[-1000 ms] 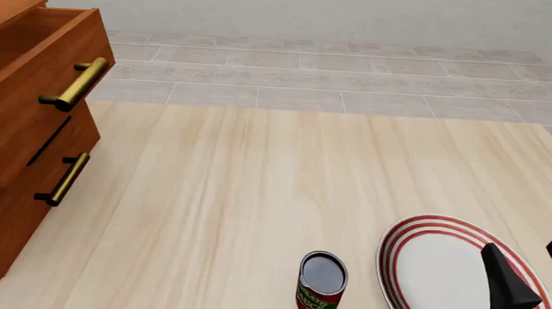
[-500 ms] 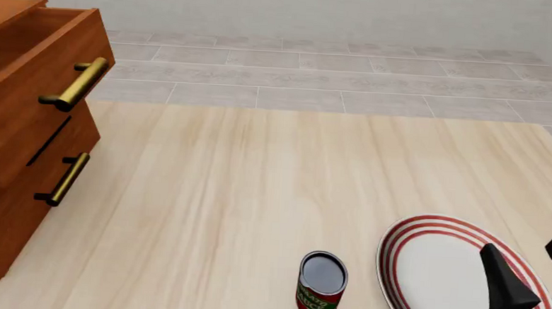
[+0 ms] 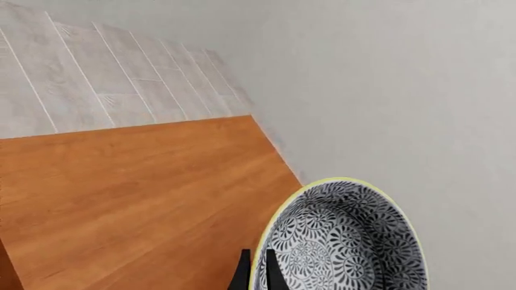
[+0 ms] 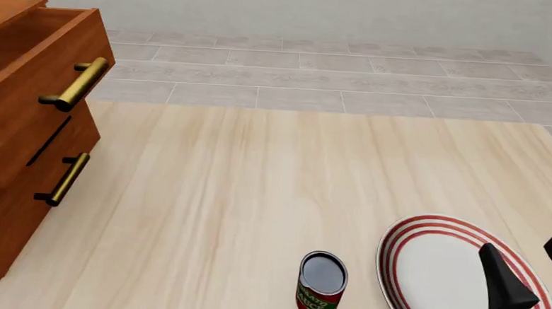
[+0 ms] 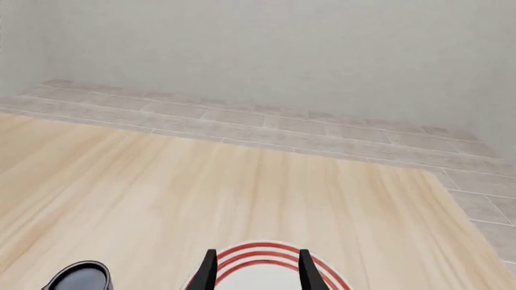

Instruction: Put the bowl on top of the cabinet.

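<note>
In the left wrist view the bowl [image 3: 347, 241], grey-and-white floral with a pale rim, hangs over the flat reddish-brown top of the cabinet [image 3: 137, 193]. My left gripper [image 3: 256, 272] is shut on the bowl's rim, one finger on each side of it. Neither the bowl nor the left gripper shows in the front view. There the cabinet [image 4: 21, 148] stands at the left with its top drawer pulled out. My right gripper [image 4: 522, 245] is open at the lower right, with nothing between its fingers.
A white plate with red rings [image 4: 430, 276] lies under the right gripper [image 5: 258, 254] and shows between its fingers as the plate [image 5: 258, 281]. A can [image 4: 322, 284] stands just left of the plate; the same can [image 5: 77, 278] appears in the right wrist view. Brass handles [image 4: 72, 84] jut out from the drawers.
</note>
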Motion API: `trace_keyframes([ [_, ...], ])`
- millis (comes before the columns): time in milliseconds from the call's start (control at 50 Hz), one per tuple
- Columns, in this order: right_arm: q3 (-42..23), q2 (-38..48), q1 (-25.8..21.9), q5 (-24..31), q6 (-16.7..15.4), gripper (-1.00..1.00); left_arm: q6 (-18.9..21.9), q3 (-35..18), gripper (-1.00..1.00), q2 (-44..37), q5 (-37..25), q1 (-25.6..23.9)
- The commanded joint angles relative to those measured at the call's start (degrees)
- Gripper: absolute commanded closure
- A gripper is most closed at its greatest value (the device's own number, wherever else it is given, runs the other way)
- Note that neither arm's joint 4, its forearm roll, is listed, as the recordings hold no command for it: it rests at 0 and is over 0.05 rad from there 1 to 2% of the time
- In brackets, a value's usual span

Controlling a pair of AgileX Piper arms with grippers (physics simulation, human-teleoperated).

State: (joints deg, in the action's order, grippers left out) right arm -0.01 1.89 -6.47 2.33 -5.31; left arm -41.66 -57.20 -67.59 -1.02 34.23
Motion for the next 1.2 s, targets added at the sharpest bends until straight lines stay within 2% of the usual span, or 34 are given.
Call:
trace_keyframes([
  [20,0.0,0.7,-0.2,-0.8,-0.2,-1.0,0.3,-1.6,1.0,-0.9,-0.8,0.7],
  [440,0.0,-0.3,-0.4,0.2,-0.2,-1.0,0.9,-4.0,1.0,-3.1,-1.9,0.7],
  [620,0.0,-0.7,-0.3,0.6,-0.2,-1.0,2.5,-5.2,1.0,-5.2,-2.7,-0.4],
  [1200,0.0,-0.9,-0.5,0.9,-0.4,-1.0,3.5,-4.1,1.0,-7.7,-1.2,-1.6],
])
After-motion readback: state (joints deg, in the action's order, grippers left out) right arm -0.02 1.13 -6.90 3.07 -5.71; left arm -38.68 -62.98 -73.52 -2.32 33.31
